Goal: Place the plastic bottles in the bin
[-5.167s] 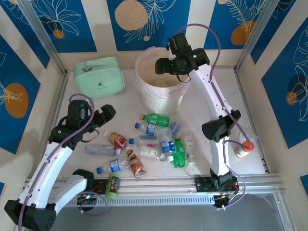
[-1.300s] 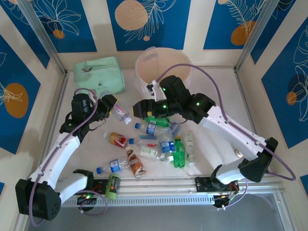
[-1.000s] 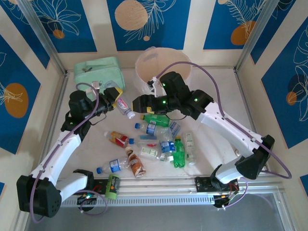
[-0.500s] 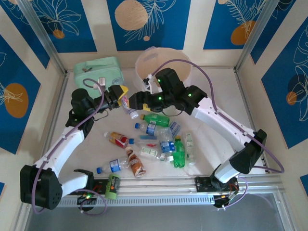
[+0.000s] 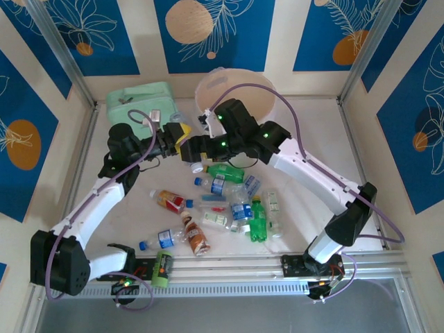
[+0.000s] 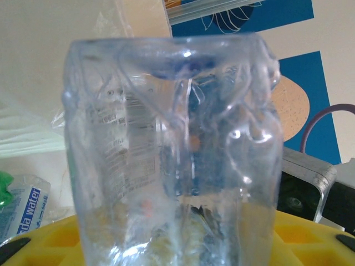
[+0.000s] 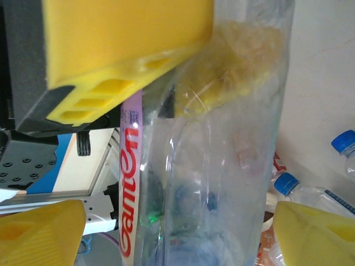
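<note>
My left gripper (image 5: 178,134) is shut on a clear crumpled bottle (image 5: 192,161) and holds it in the air just left of the bin (image 5: 229,75). In the left wrist view the bottle (image 6: 172,138) stands between the yellow pads (image 6: 310,238). My right gripper (image 5: 193,148) is open. Its yellow fingers (image 7: 39,235) stand on either side of the same bottle (image 7: 222,166), below the left gripper's pad (image 7: 127,44). Several more bottles (image 5: 229,201) lie in a heap on the table, among them a green one (image 5: 225,171).
The mint-green pouch (image 5: 139,104) lies at the back left, close behind the left gripper. The right arm (image 5: 305,173) arches over the heap of bottles and crosses in front of the bin. A brown bottle (image 5: 197,237) and a blue-capped one (image 5: 159,239) lie near the front rail.
The left gripper picked a clear bottle off the table and carried it up and to the right. The right gripper swung away from the bin and now straddles that bottle.
</note>
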Action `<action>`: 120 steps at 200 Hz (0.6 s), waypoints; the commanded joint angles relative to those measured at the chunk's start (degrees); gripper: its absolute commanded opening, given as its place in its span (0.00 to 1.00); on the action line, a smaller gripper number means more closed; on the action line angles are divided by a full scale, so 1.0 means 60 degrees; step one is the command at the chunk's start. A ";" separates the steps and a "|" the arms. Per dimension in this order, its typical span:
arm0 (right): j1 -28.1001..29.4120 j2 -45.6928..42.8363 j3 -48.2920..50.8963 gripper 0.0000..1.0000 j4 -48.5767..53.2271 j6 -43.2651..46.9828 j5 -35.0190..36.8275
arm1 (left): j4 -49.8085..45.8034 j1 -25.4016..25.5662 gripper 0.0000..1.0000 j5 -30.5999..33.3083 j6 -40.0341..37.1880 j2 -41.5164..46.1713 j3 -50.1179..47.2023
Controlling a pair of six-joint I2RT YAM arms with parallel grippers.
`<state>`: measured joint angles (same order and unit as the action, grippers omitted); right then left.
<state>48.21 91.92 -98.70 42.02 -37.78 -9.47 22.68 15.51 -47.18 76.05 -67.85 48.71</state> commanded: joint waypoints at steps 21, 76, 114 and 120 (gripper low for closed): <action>0.0104 0.0206 -0.0443 0.85 0.0408 0.0348 0.0246 | -0.0048 0.0185 0.51 -0.0325 -0.0312 -0.0127 0.0438; 0.0170 0.0220 -0.0491 0.80 0.0522 0.0408 0.0421 | -0.0359 0.0253 0.51 -0.0355 -0.0515 -0.0169 0.0539; 0.0184 0.0233 -0.0549 0.77 0.0554 0.0430 0.0436 | -0.0521 0.0262 0.50 -0.0355 -0.0596 -0.0204 0.0620; 0.0184 0.0225 -0.0543 0.76 0.0558 0.0436 0.0444 | -0.0527 0.0270 0.50 -0.0355 -0.0602 -0.0209 0.0627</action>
<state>48.80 92.97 -99.48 43.72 -36.18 -7.35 20.01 16.45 -48.03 74.46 -68.86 50.35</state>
